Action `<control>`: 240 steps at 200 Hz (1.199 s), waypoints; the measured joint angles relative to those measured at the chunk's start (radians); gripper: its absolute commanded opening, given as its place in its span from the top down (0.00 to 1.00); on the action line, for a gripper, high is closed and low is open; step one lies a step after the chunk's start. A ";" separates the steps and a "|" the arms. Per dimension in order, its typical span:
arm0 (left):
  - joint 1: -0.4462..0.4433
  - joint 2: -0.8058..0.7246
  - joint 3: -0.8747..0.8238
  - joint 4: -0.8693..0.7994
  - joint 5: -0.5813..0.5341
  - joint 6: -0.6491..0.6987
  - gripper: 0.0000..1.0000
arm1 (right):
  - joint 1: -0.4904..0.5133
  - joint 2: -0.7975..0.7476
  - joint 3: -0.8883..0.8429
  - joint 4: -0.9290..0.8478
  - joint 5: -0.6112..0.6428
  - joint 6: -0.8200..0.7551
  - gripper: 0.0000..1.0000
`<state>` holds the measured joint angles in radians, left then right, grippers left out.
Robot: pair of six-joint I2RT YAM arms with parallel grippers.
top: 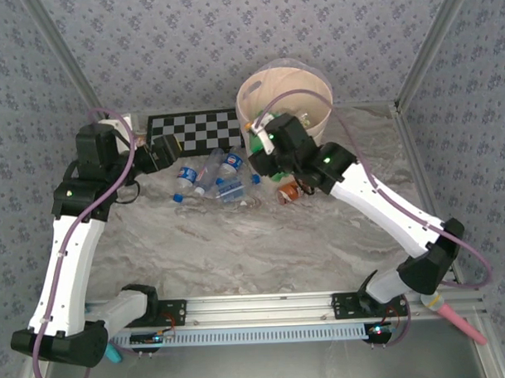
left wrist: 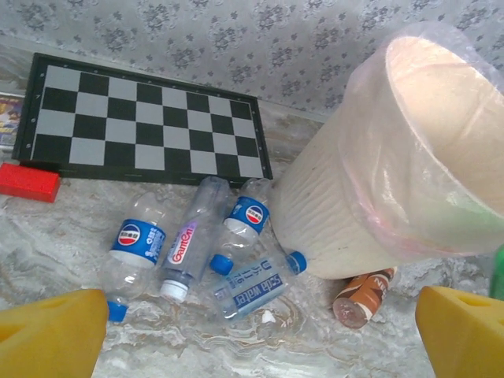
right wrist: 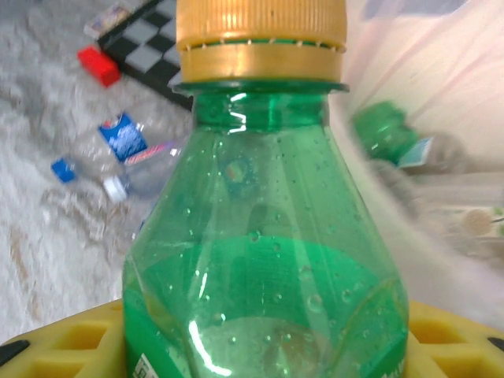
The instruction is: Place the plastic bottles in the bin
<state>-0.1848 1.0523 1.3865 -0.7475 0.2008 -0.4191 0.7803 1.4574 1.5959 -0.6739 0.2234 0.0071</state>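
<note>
Marbled desk [top: 238, 239], patterned walls: a green bottle [right wrist: 268, 276] is clamped in the right hand [top: 266, 143], right by the bin [top: 246, 96] rim. The left hand [left wrist: 256, 335] is held wide apart above clear bottles [left wrist: 189, 244] left lying beside the bin.

You have the bin [left wrist: 370, 197] on the right, its clear liner [left wrist: 441, 47] over the rim. Left of the bin's base, four clear bottles [left wrist: 189, 248] lie bunched together. A brown-orange bottle [left wrist: 362, 295] lies against the bin's base. Farther left of the bin lie a checkerboard [left wrist: 142, 118] and a red block [left wrist: 27, 181]. Your left gripper [left wrist: 260, 315] stands wide, its yellow fingers [left wrist: 51, 335] holding nothing.
</note>
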 measured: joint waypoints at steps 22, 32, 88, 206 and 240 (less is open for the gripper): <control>0.000 0.012 0.005 0.028 0.033 0.000 0.00 | -0.064 -0.022 0.036 0.021 -0.031 0.000 0.53; -0.001 0.016 0.005 0.048 0.050 -0.001 0.00 | -0.094 -0.025 0.055 0.031 -0.045 0.000 0.53; -0.080 0.044 0.020 0.115 0.076 -0.003 0.00 | -0.269 -0.011 0.131 0.122 -0.121 0.032 0.54; -0.092 0.081 0.036 0.138 0.010 -0.015 0.00 | -0.384 0.358 0.440 0.285 -0.192 0.133 0.54; -0.092 0.076 0.041 0.125 -0.004 -0.014 0.00 | -0.375 0.463 0.550 0.282 -0.217 0.140 0.53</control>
<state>-0.2771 1.1278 1.4277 -0.6224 0.1970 -0.4335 0.4049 1.9202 2.1464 -0.3916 0.0059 0.1471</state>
